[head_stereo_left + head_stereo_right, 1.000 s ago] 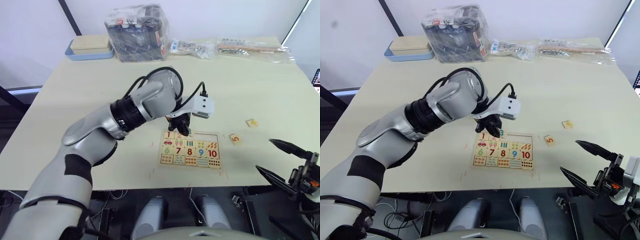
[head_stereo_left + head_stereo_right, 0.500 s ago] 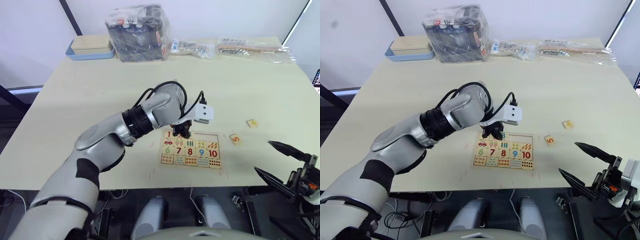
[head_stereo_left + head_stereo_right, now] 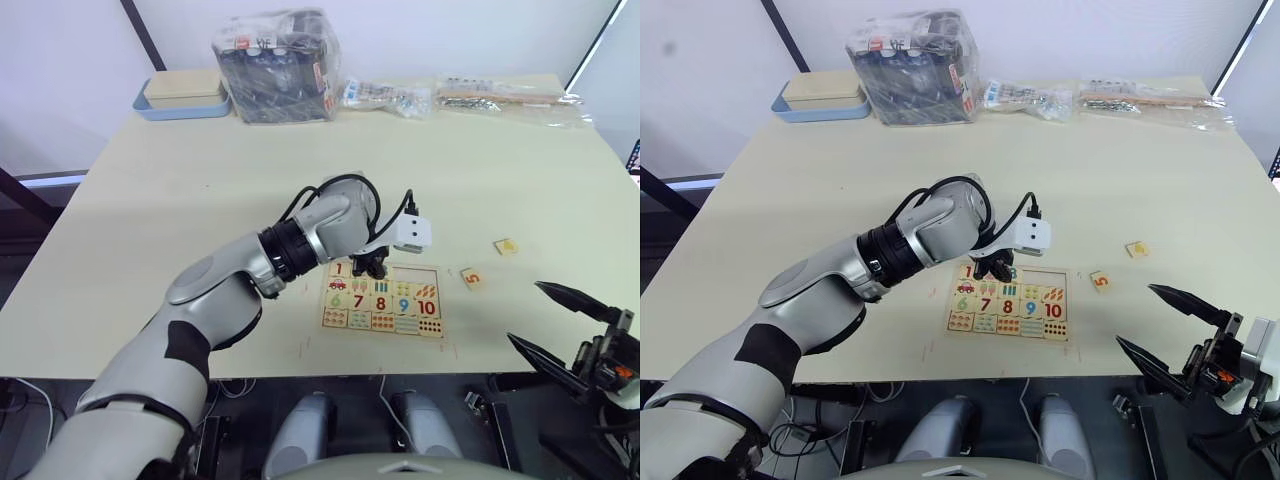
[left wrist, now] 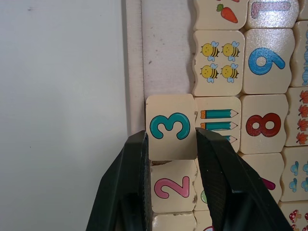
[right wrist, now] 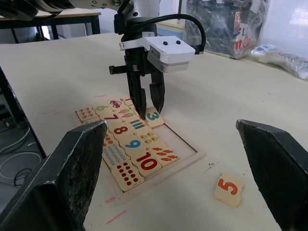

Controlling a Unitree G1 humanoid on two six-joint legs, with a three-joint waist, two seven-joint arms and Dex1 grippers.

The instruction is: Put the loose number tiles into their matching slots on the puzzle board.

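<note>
Presently, left gripper (image 4: 171,144) pinching tile 3 (image 4: 170,126) over the puzzle board (image 3: 383,299), tile lying next after seated tile 2 (image 4: 172,186) in the top row; tile 5 (image 3: 471,278) rightward on the table (image 3: 180,190), nearer the wide-open right gripper (image 3: 558,325).

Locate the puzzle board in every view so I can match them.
Left eye: puzzle board near the table's front centre, under the left gripper.
Right eye: same spot.
Left wrist: its bare slot row runs beyond the gripped 3 tile.
Right wrist: on the table below the left gripper.
Shared landmark: blue 9 tile.
</note>
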